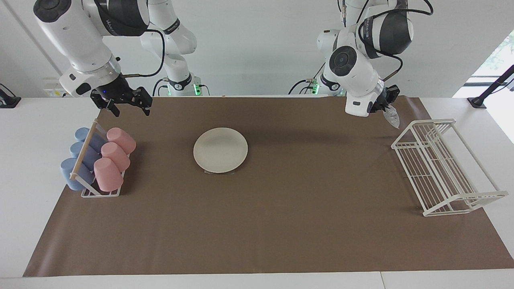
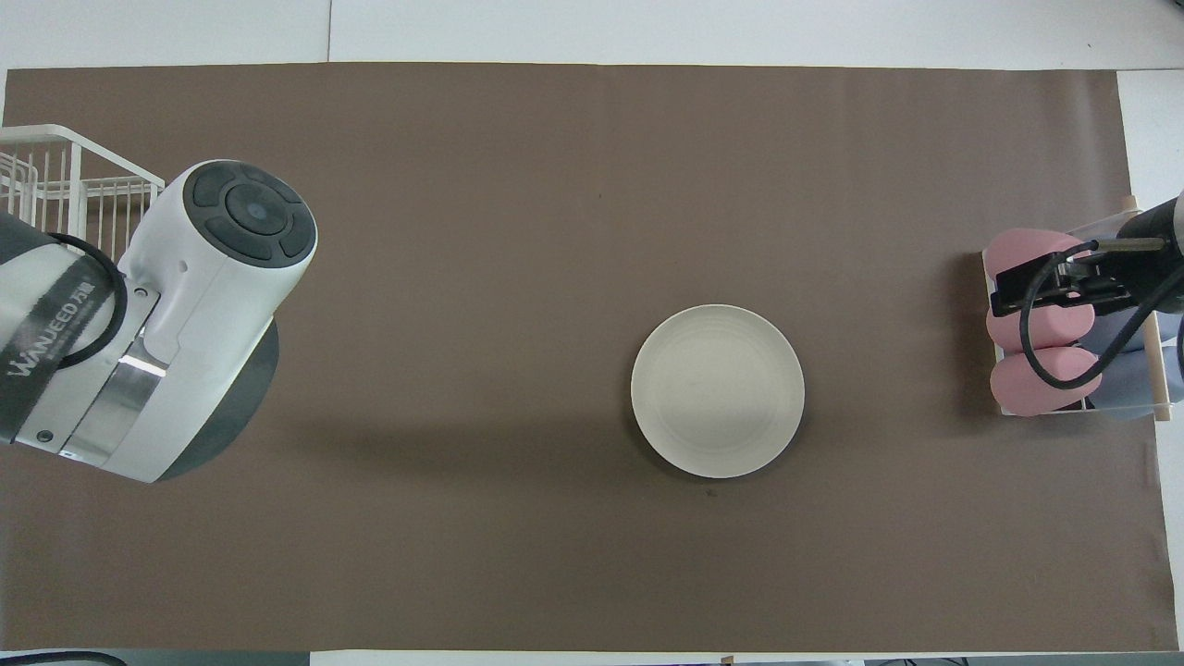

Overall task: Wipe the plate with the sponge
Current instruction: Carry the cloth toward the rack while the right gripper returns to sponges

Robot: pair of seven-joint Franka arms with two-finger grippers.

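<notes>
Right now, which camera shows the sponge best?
The facing view: the sponge hangs from the shut left gripper, in the air beside the white wire rack. In the overhead view the left arm's own body hides it completely.

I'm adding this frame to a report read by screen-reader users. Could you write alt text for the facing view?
A cream-white plate lies untouched mid-table on a brown mat, while the left gripper, shut on a silvery sponge, hangs near the white wire rack. The right gripper hovers open by a rack of pink and blue cups.
</notes>
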